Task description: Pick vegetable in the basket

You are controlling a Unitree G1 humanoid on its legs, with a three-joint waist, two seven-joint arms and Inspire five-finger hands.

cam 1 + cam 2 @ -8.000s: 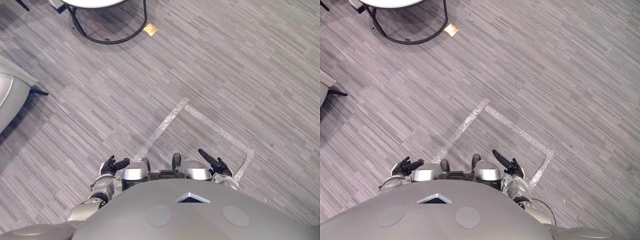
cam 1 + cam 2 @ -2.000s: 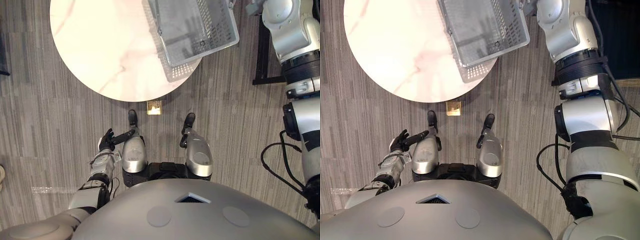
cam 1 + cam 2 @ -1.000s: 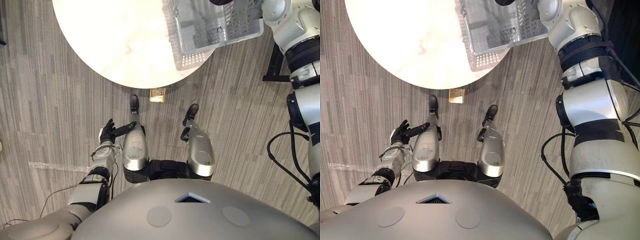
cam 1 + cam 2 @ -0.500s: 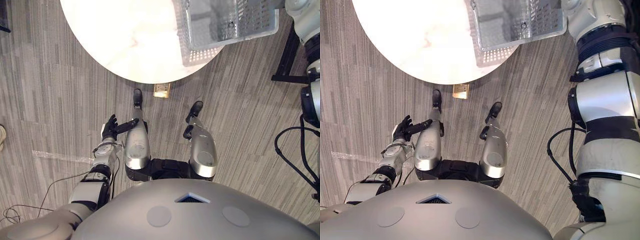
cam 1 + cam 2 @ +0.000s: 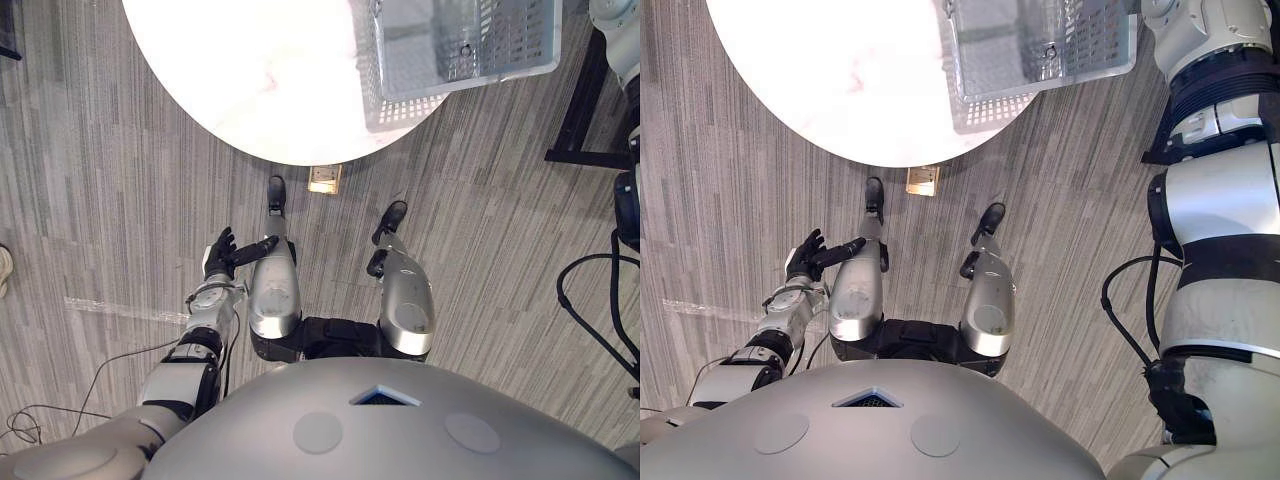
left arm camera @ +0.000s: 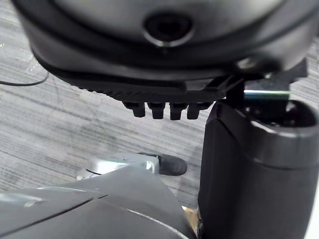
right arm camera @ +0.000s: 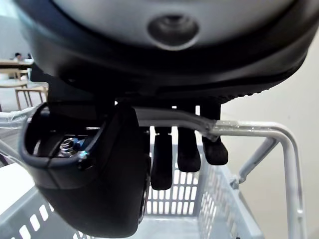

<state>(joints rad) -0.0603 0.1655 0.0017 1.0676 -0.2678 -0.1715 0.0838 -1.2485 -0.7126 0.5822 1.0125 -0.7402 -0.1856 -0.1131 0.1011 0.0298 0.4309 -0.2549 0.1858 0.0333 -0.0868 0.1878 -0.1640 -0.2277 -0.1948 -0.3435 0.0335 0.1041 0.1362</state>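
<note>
Hardly anything has shifted in the last half second. The right robot hand (image 7: 189, 149) has its fingers hooked round the handle (image 7: 249, 130) of the grey mesh basket (image 5: 400, 105), which overlaps the near edge of the round white table (image 5: 250, 80). The left robot hand (image 5: 222, 258) hangs low over the carpeted floor (image 5: 100, 200), fingers relaxed, holding nothing.

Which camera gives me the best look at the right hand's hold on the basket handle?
The right wrist view: up close, the right hand has its fingers curled over the basket handle. Both eye views give the basket at the edge of the table, with the right arm reaching up beside it.
</note>
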